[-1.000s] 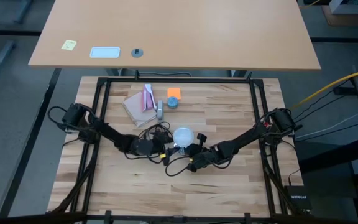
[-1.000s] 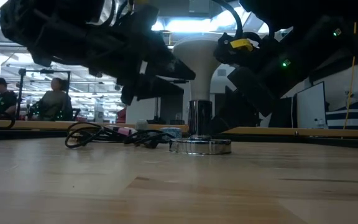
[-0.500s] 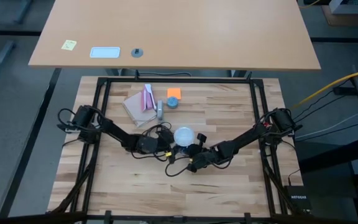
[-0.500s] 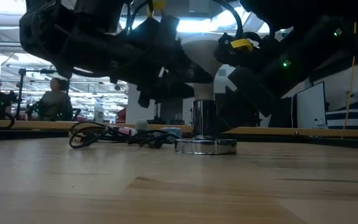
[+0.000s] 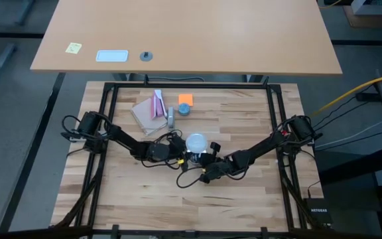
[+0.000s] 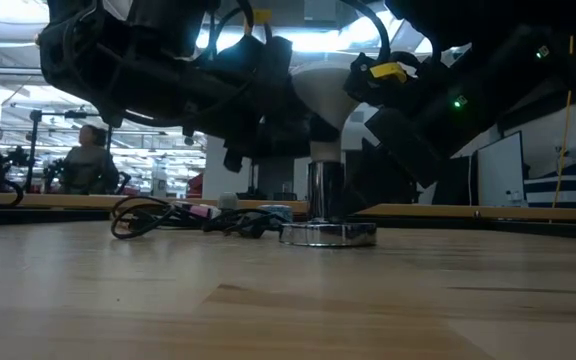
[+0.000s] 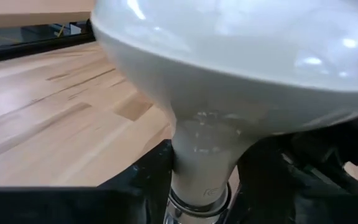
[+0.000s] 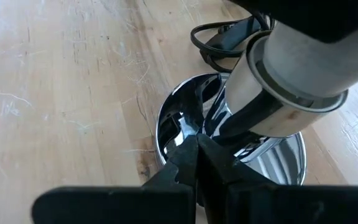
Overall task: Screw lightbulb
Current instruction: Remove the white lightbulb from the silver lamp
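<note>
1. Two dark grippers are meeting mid-tabletop, well clear of every edge.
2. Frosted white globe lightbulb [image 5: 195, 144] is standing upright in the round chrome socket base [image 8: 229, 146].
3. Left gripper [image 5: 180, 155] fingers are pinching the lightbulb's pale neck.
4. Right gripper [image 8: 197, 163] fingers are pressing together against the socket base.

My left fingers [image 7: 135, 180] flank the lightbulb's neck (its globe runs off frame).
</note>
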You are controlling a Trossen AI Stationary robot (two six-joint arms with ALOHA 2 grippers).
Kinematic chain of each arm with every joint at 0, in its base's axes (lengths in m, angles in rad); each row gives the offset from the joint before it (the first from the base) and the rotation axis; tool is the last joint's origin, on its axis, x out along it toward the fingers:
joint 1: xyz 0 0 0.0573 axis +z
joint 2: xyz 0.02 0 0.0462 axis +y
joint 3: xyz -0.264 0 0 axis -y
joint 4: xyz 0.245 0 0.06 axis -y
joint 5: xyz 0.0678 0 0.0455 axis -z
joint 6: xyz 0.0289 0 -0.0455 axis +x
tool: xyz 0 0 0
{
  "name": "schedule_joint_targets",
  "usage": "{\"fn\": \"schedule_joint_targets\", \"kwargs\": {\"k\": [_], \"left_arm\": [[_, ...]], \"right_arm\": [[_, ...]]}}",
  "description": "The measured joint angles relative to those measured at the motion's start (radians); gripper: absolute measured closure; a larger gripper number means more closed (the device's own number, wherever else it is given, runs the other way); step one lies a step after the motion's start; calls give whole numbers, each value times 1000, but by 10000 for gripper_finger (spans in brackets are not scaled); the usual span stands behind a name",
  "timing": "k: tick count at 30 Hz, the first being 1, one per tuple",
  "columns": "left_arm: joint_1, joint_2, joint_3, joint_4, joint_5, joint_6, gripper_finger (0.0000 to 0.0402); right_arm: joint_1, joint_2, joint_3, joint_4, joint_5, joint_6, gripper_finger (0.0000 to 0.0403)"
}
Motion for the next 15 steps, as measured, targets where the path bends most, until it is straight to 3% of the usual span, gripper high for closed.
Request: {"fn": "schedule_joint_targets", "kwargs": {"k": [7,15], "left_arm": [[-1,0,0,-2,1,24,260],[-2,0,0,-5,4,39,255]], "right_arm": [[0,-7,0,-19,1,-6,393],[1,-128,0,-214,66,-6,393]]}}
